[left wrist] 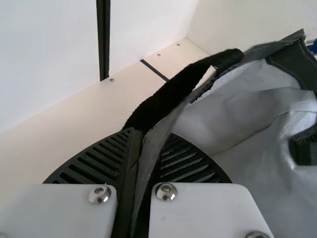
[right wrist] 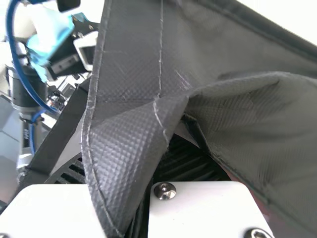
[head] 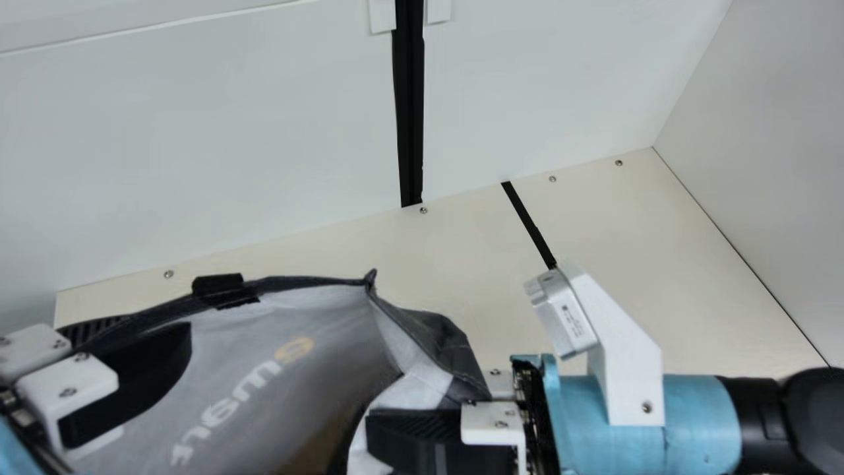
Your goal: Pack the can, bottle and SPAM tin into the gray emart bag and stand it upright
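- Background: white walls (head: 198, 132) rise behind the cream table (head: 659, 277); 1 black strip (head: 409, 105) runs down the far wall, and 1 short black line (head: 529, 224) crosses the tabletop. 4 screws (head: 423, 210) sit along the table's back edge.
- Item under inspection: the gray emart bag (head: 264, 382) lies across the lower left and centre of the main view, between my 2 grippers, its mouth spread and its pale lining exposed.
- Left gripper (head: 158, 326): jaws closed on the bag's rim, 1 finger inside and 1 outside. In the left wrist view a black strap (left wrist: 168, 101) arches from beside the fingertips to the rim.
- Right gripper (head: 372, 432): jaws closed on a fold of the bag's dark edge; the right wrist view records crumpled cloth between the fingers.
- Contents: a brown patch (head: 320, 448) is noted low within the bag. Its nature I cannot tell.
- Fitting: 1 silver camera (head: 564, 316) is mounted on my right arm, tilted.
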Available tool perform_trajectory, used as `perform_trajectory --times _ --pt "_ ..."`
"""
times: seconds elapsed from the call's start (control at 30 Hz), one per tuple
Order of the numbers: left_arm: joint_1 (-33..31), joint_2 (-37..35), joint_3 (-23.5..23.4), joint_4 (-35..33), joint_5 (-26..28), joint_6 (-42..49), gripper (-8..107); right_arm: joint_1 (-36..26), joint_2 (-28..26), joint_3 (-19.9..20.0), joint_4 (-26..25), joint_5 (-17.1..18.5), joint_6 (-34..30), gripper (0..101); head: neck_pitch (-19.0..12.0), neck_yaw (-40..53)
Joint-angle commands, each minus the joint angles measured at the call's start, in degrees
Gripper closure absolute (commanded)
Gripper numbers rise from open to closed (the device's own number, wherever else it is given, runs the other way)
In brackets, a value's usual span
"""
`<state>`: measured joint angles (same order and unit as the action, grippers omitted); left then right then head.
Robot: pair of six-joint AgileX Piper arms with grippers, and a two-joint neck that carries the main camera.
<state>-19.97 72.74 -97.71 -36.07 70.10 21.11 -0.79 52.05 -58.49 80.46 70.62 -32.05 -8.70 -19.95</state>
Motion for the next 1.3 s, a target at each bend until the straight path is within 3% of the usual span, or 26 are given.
perform_trajectory --times 0.0,0.3,0.53,0.9,1.27 --pt "-1.21 -0.14 -0.27 0.39 -0.19 -0.37 107 -0.45 -0.96 -0.90 -0.20 -0.72 1.94 101 -1.30 -0.05" --pt "-6.05 -0.57 -1.13 0.69 -0.19 -2.19 107 -3.53 -4.42 -4.36 -1.96 -0.72 8.22 101 -1.30 -0.05" --pt "-6.95 0.68 1.75 -3.79 -0.19 -2.70 107 -6.40 -4.81 -4.28 -6.50 -0.72 9.85 101 -1.30 -0.05" --pt "-3.75 8.36 3.94 -12.32 -0.19 4.75 107 -11.39 0.60 -0.15 -8.74 -0.72 -0.51 101 -1.30 -0.05" --pt "0.72 20.53 -4.22 -15.49 -0.19 12.03 107 -13.76 10.39 0.78 -8.00 -0.72 -13.77 101 -1.30 -0.05"
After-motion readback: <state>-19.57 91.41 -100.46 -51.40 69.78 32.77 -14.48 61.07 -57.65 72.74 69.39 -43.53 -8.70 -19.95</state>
